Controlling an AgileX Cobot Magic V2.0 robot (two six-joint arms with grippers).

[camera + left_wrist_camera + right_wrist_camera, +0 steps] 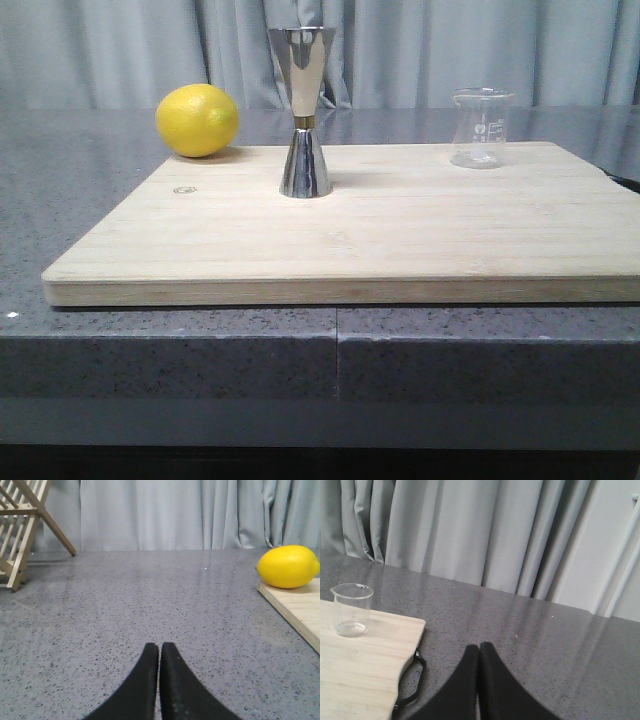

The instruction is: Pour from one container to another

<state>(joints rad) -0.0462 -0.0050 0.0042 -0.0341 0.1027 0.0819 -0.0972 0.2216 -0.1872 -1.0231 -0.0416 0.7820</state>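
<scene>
Two vessels are standing upright on the pale wooden cutting board [400,230] in front of us, well apart from each other. We are seeing the steel jigger [304,112] near the middle of the board's far half, its wide mouth up, its narrow waist ringed by a thin gold band, and its lower cone resting flat on the wood. We are seeing the clear glass beaker [482,127] toward the board's far right corner; faint white marks are showing on its wall, and nothing is inside it. A yellow lemon [197,120] is sitting at the board's far left corner, just beside the edge, and from the left wrist view it appears to be touching the board.

We are holding our left gripper [159,652] low over the bare grey speckled counter [150,605], to the left of the board, with its two black fingers pressed together and nothing between them. A wooden rack [22,525] is standing farther off on that side.

We are holding our right gripper [479,652] over the counter to the right of the board, its fingers likewise closed against each other and gripping nothing. A black handle [415,677] is projecting from the board's right edge there. Grey curtains [470,530] are hanging behind the counter.
</scene>
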